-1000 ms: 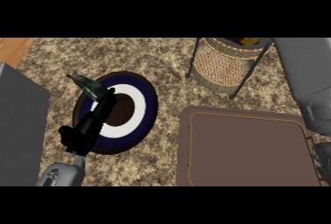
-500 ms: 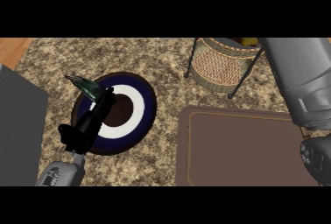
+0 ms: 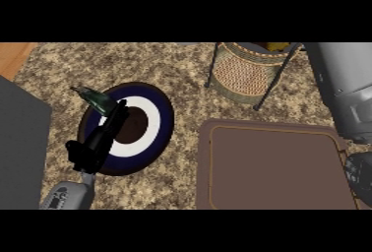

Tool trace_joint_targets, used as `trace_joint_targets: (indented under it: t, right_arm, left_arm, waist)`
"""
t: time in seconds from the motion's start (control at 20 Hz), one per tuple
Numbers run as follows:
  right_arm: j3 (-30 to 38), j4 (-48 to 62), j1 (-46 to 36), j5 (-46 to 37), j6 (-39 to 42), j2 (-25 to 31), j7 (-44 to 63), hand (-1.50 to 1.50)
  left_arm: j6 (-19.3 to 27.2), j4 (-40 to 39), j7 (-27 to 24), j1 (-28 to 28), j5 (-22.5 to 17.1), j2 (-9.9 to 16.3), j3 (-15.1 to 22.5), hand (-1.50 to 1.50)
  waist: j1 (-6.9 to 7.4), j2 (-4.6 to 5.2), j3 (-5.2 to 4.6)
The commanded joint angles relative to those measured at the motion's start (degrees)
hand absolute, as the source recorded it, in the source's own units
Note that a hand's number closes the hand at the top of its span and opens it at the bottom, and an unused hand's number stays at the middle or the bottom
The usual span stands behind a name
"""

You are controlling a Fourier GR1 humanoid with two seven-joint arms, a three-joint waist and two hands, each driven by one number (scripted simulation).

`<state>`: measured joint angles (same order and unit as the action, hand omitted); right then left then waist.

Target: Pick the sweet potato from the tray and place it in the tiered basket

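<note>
Fingers (image 3: 109, 123) of the left hand (image 3: 93, 145) lie straight and together, stretched out over the round plate (image 3: 156, 106) at the view's left, holding nothing. That plate has a dark blue rim, a white ring and a brown middle, and it sits on the speckled counter (image 3: 174, 69). A small dark green thing (image 3: 93, 97) shows at the plate's upper left edge, just beyond the fingertips; what it is I cannot tell. The grey left forearm (image 3: 69, 194) comes in from the lower left.

The brown tray (image 3: 272, 167) lies on the counter to the right of the plate, and its surface shows bare. The sweet potato is not on it but in the tiered basket. The tiered basket (image 3: 251, 71) stands at the top, above the tray, with a woven side and dark legs; the yellow (image 3: 276, 47) sweet potato peeks at its top edge.

The right forearm (image 3: 345, 83) rises large along the right edge. Only a dark part of the right hand (image 3: 359, 172) shows at the tray's right side; whether its fingers are spread or curled cannot be told.
</note>
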<state>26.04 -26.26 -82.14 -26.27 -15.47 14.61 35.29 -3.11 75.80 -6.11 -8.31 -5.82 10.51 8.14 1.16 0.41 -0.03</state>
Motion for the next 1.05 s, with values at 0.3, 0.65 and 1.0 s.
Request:
trace_joint_targets:
  t: [0.3, 0.65, 1.0]
  right_arm:
    - [-2.32, -7.62, 5.67, -7.51, -16.61, 10.43, -0.58, -1.50]
    - [2.82, -24.52, 17.70, 1.10, -10.70, 15.79, -4.01, -1.50]
    - [9.81, -40.29, 36.33, 11.95, 6.21, 24.12, -3.68, -1.50]
  left_arm:
    - [1.93, 2.25, 0.34, 2.27, 0.87, -0.24, -0.60, 0.00]
    - [0.14, 1.58, -0.56, 3.82, -0.44, 1.56, -2.94, 0.00]
    - [2.25, 3.75, 0.39, 4.00, 0.55, -0.66, -1.88, 0.00]
  waist:
    - [-2.00, -0.85, 0.05]
    - [-3.52, -1.29, 0.04]
    - [-4.46, -1.36, 0.06]
